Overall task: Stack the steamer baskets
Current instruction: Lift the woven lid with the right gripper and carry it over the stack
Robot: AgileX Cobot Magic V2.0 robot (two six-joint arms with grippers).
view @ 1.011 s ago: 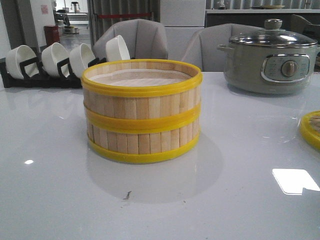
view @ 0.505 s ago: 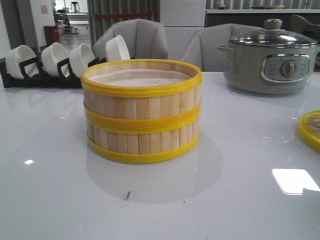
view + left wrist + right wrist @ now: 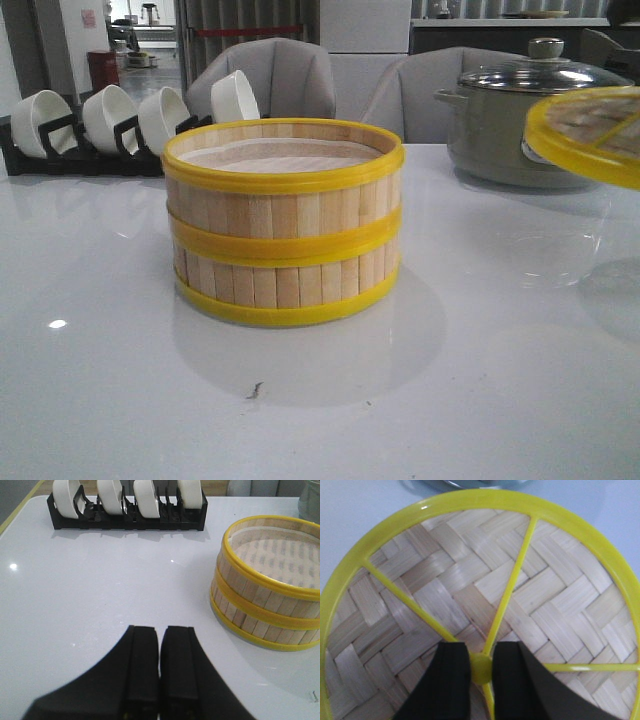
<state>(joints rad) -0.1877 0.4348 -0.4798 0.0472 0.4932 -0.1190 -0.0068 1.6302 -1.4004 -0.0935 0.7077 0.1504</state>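
Two steamer baskets [image 3: 285, 222] stand stacked in the middle of the table, pale slats with yellow rims, a whitish liner showing in the top one; they also show in the left wrist view [image 3: 267, 582]. The woven yellow-rimmed lid [image 3: 590, 132] hangs tilted in the air at the far right, above the table. My right gripper [image 3: 481, 667] is shut on the lid's yellow knob [image 3: 481, 669], over the woven lid [image 3: 470, 580]. My left gripper [image 3: 160, 635] is shut with nothing in it, high over the table, apart from the stack.
A grey-green electric pot [image 3: 535, 120] with a glass lid stands at the back right, partly behind the raised lid. A black rack of white bowls [image 3: 120, 125] lines the back left, also in the left wrist view [image 3: 127, 507]. Chairs stand behind the table.
The lid lay flat on the table at the right edge; now it is lifted, tilted, in front of the pot. The stack has not moved.
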